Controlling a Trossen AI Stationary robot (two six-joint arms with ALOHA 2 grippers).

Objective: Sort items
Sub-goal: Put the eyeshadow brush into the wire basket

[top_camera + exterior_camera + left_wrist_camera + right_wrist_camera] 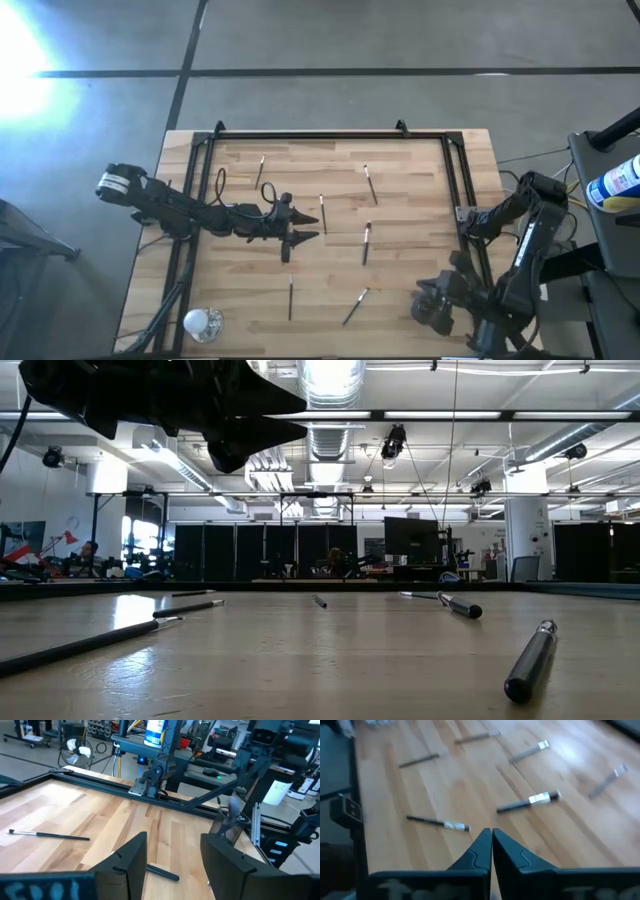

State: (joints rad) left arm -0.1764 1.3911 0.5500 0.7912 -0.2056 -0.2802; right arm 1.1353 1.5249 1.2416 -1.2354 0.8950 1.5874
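Your left gripper (303, 225) hovers just left of centre in the high view, fingers partly open and holding nothing. Your right gripper (491, 840) sits at the lower right by the table's (420, 200) edge, fingers pressed together, empty. The items (366, 243) lie scattered across the middle of the wood, well apart.

Window glare whitens the floor's upper-left corner; right wrist view is blurred.
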